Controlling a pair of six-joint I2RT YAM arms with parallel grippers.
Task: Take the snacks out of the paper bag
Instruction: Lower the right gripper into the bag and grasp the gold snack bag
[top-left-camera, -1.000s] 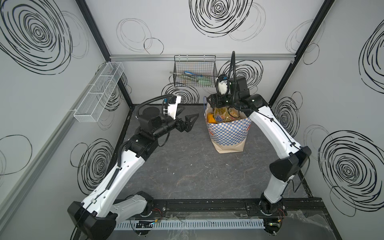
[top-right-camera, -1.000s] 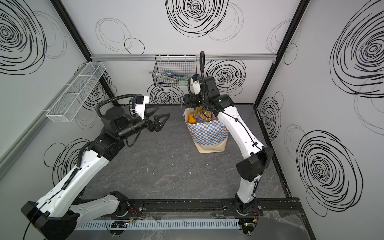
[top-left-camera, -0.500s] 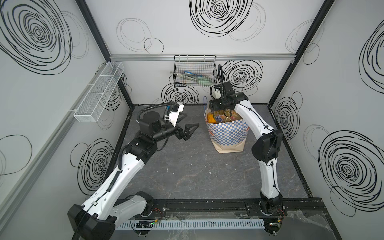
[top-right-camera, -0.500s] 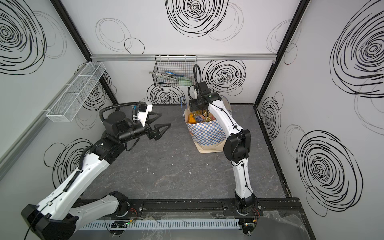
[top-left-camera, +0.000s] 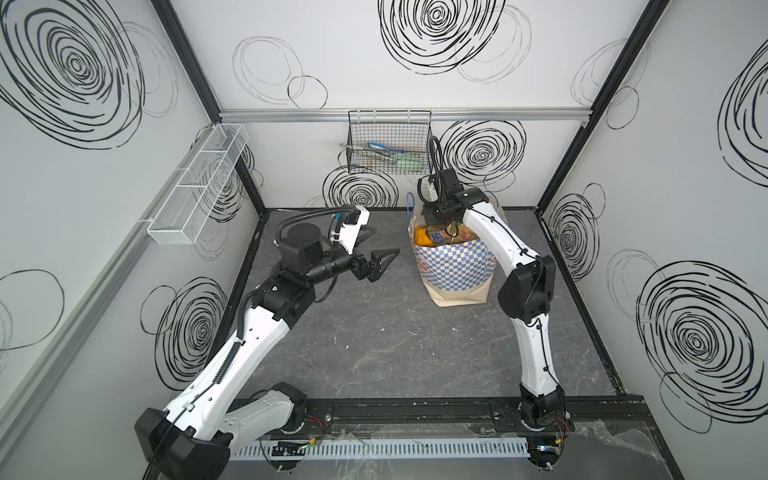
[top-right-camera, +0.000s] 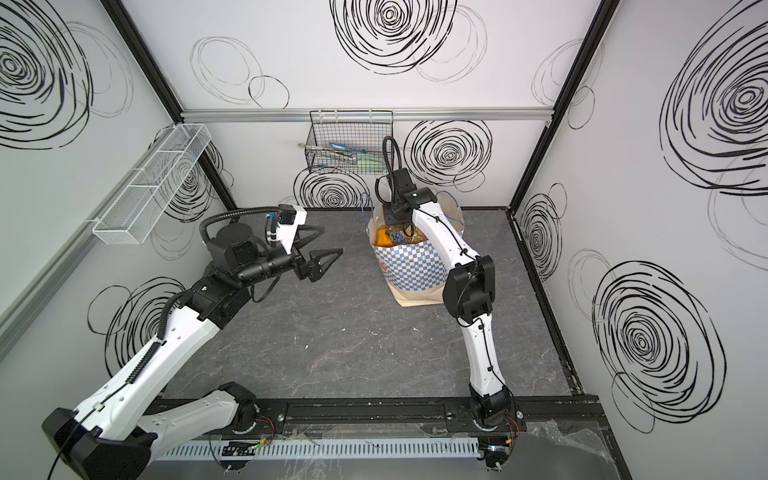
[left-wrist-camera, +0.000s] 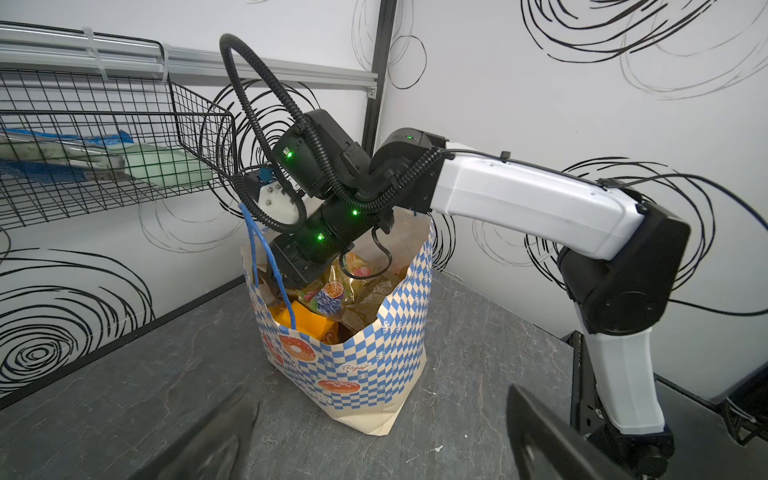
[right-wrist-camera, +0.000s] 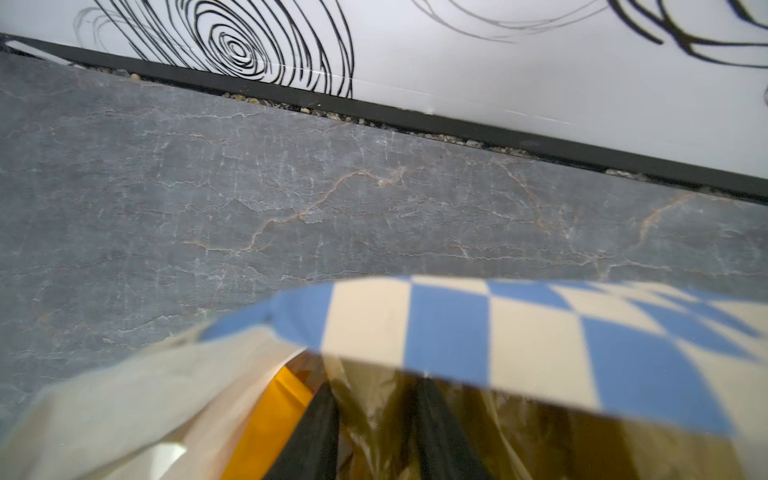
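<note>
The snacks (top-left-camera: 440, 237) sit in the bag (left-wrist-camera: 374, 357) — a crinkly gold packet (left-wrist-camera: 357, 286) printed with fruit on top, and a plain orange packet (left-wrist-camera: 309, 320) beside it. The bag is cream paper with blue-and-white checks, round orange marks and a blue cord handle (left-wrist-camera: 266, 257). It stands upright toward the back of the table (top-left-camera: 374, 340), right of the middle in both top views.

The right claw (right-wrist-camera: 374, 384) reaches into the bag's mouth. Its black fingers (right-wrist-camera: 316, 432) flank gold foil and seem clenched on the gold packet, though that close view is blurred.

The left claw (top-left-camera: 384, 243) hangs left of the bag, apart from it — jaws spread wide, holding nothing.
</note>
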